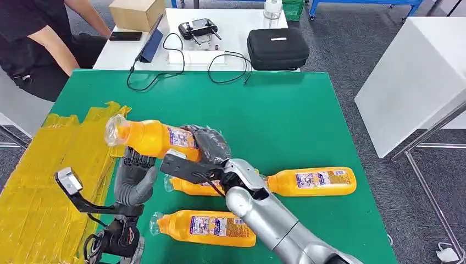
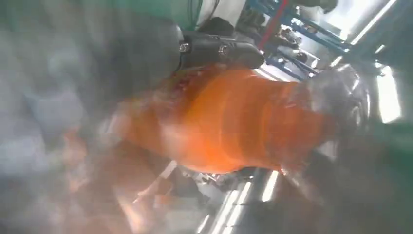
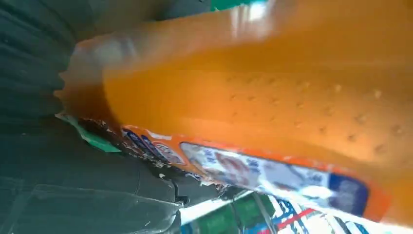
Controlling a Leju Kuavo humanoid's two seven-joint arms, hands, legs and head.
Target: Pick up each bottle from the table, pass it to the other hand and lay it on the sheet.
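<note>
**Bottle held aloft between both hands**

We see the right robot hand [image 1: 211, 147] gripping an orange plastic juice bottle [image 1: 151, 137] above the green bench [image 1: 286, 121], near the yellow sheet [image 1: 49, 165]. The left robot hand [image 1: 134, 176], fingers spread, reaches just beneath it.

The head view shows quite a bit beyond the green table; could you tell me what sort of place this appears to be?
Probably a robotics lab or test workshop. Behind the green table stands a white desk with a handheld controller, loose cables and a black case, and a person sits beside it.
</note>
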